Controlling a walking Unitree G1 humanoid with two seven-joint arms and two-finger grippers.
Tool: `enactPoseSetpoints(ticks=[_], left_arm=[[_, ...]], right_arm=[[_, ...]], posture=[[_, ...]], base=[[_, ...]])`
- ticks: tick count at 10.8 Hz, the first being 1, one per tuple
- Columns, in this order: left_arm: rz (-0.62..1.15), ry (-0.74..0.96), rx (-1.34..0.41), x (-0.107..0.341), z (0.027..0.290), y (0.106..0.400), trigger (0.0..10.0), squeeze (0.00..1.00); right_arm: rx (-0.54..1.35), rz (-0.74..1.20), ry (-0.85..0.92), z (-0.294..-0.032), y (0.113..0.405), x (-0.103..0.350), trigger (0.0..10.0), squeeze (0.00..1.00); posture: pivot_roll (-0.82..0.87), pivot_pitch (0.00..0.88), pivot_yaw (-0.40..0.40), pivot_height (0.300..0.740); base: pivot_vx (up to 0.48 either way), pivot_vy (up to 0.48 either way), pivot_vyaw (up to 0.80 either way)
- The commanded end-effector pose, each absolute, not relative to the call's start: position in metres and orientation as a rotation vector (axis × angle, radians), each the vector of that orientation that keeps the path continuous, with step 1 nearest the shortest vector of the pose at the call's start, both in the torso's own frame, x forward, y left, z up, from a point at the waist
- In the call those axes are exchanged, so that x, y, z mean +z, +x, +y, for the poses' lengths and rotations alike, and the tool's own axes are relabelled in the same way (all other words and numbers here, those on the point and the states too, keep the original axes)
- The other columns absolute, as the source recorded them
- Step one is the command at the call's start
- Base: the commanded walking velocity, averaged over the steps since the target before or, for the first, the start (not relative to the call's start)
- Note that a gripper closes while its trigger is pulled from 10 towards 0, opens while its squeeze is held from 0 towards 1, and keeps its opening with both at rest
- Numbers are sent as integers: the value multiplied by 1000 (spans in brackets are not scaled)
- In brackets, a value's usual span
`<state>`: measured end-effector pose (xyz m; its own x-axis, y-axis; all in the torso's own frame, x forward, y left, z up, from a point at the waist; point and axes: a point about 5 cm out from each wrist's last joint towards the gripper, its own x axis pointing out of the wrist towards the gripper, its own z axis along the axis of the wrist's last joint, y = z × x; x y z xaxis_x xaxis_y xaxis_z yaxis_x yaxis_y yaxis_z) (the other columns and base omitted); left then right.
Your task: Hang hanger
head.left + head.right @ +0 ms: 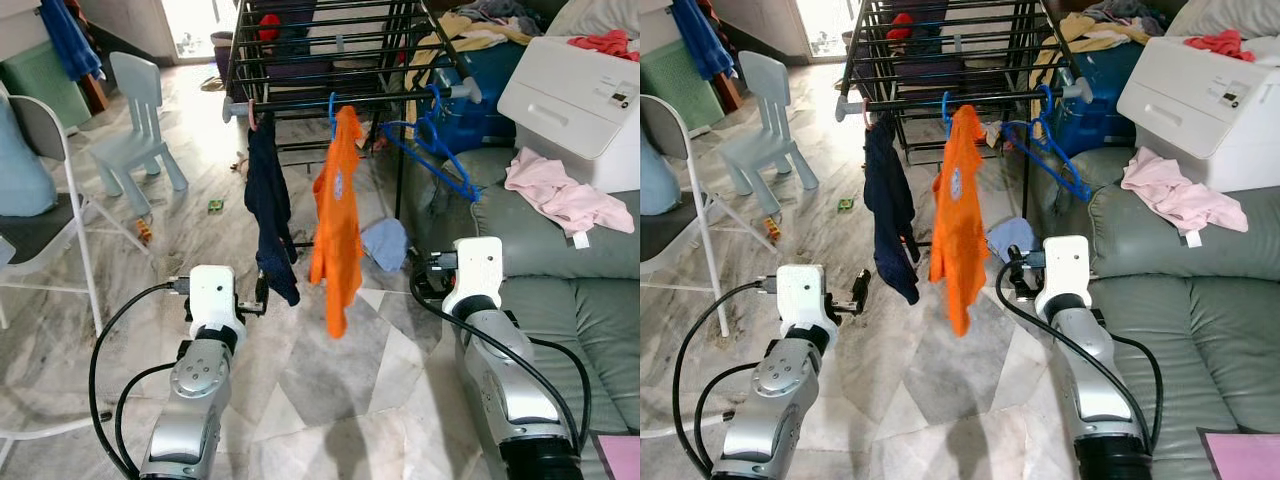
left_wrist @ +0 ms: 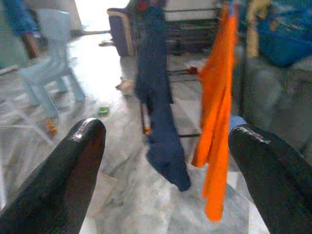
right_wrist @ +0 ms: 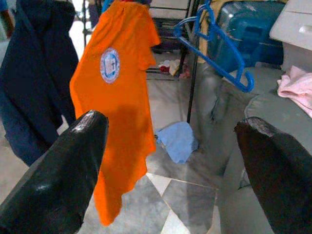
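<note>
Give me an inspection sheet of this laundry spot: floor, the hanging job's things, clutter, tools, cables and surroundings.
Surface: marble-pattern tile floor, bare in front of the robot.
Job's things: black drying rack; orange shirt and navy garment hang from its front rail; empty blue hangers hang at the rail's right end.
Clutter: light blue cloth on the floor under the rack; pink garment on the grey sofa; small toys on the floor.
Tools: left tool open, empty, facing the navy garment; right tool open, empty, facing the orange shirt.
Cables: black cables loop beside both forearms.
Surroundings: pale blue child's chair, white folding chair, white appliance.
</note>
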<state>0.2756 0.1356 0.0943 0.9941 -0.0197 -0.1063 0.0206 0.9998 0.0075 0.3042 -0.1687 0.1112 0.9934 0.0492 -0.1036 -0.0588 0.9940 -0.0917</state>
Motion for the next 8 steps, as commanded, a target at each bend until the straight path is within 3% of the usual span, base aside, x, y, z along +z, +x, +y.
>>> enactPoseSetpoints(ticks=[1,4,8], left_arm=[[125,18,18,89,144,274,10000,0],[124,24,21,89,144,275,10000,0],[130,20,22,87,144,274,10000,0]], right_arm=[[83,89,-95,-161,307,114,10000,0],[87,85,-90,-160,309,114,10000,0],[81,95,-75,-161,308,112,10000,0]], posture=[[-59,0,40,740],[-58,0,36,740],[-62,0,40,740]], base=[[0,0,800],[0,0,800],[0,0,0]])
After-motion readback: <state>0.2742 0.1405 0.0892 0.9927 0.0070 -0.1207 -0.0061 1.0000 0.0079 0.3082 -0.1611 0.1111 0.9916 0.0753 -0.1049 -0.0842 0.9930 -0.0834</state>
